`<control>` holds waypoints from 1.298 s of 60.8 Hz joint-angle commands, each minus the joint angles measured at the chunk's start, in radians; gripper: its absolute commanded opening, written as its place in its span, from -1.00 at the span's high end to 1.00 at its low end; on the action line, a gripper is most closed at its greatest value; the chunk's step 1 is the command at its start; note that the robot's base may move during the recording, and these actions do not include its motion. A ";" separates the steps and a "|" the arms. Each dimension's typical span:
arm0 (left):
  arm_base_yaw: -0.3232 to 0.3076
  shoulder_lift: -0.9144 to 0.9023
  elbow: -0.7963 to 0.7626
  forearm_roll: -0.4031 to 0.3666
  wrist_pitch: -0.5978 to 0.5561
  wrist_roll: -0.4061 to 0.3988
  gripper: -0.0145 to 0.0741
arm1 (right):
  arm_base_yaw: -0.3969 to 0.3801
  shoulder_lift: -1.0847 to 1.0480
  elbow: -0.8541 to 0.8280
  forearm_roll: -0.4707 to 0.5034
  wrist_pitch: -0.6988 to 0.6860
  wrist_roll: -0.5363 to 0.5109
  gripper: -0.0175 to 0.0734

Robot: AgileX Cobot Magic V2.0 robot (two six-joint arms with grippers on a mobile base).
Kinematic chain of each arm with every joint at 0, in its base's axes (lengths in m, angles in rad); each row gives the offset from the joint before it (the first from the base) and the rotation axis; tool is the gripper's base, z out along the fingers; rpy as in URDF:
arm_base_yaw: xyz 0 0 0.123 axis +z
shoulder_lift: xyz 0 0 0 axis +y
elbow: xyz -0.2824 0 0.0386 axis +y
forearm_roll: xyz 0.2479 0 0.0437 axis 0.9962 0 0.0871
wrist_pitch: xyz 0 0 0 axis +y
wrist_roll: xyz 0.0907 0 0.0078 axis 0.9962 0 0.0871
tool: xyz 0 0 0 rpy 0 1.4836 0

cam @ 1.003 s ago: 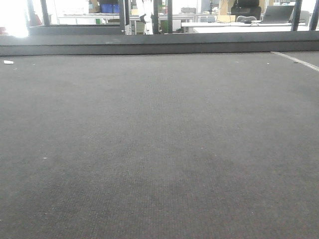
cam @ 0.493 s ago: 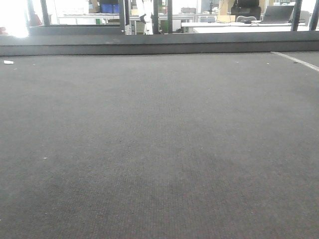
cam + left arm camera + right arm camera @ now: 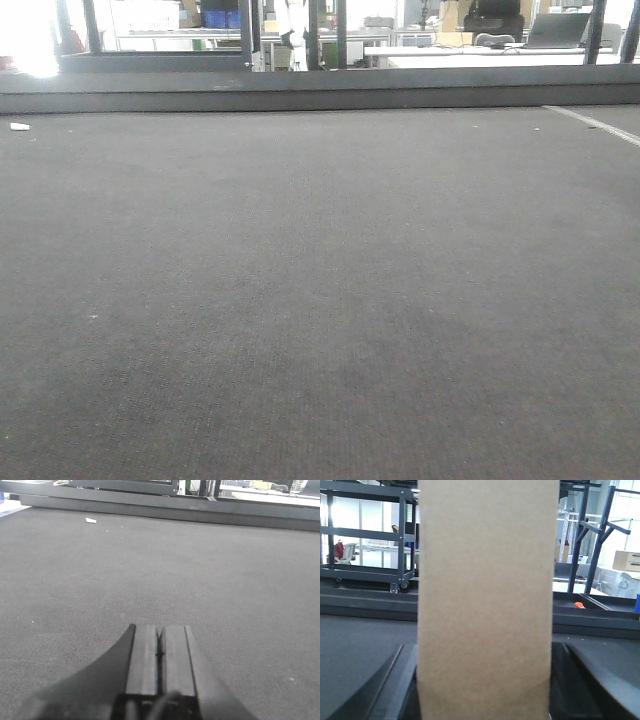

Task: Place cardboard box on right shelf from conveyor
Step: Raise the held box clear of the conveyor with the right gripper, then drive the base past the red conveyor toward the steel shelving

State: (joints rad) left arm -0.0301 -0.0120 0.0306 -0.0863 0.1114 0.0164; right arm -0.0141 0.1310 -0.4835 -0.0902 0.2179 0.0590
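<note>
Between the jaws of the right gripper (image 3: 482, 690), over the conveyor (image 3: 320, 280), the cardboard box (image 3: 485, 590) is clamped by its two side faces and is judged light, stiff yet easily dented; the left gripper (image 3: 160, 647) is closed, empty.

Plain tan on the cardboard box (image 3: 485, 605); dark grey with fine ribbing on the conveyor (image 3: 320, 300); black on the left gripper (image 3: 161, 645).
</note>
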 commanded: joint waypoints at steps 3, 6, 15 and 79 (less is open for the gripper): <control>-0.002 -0.009 -0.003 -0.005 -0.082 -0.001 0.94 | -0.006 0.012 -0.028 -0.013 -0.096 -0.009 -0.07; -0.002 -0.009 -0.003 -0.005 -0.082 -0.001 0.94 | -0.006 0.012 -0.028 -0.013 -0.096 -0.009 -0.07; -0.002 -0.009 -0.003 -0.005 -0.082 -0.001 0.94 | -0.006 0.012 -0.028 -0.013 -0.096 -0.009 -0.07; -0.002 -0.009 -0.003 -0.005 -0.082 -0.001 0.94 | -0.006 0.012 -0.028 -0.013 -0.097 -0.009 -0.07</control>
State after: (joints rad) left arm -0.0301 -0.0120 0.0306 -0.0863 0.1114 0.0164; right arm -0.0141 0.1306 -0.4835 -0.0902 0.2179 0.0583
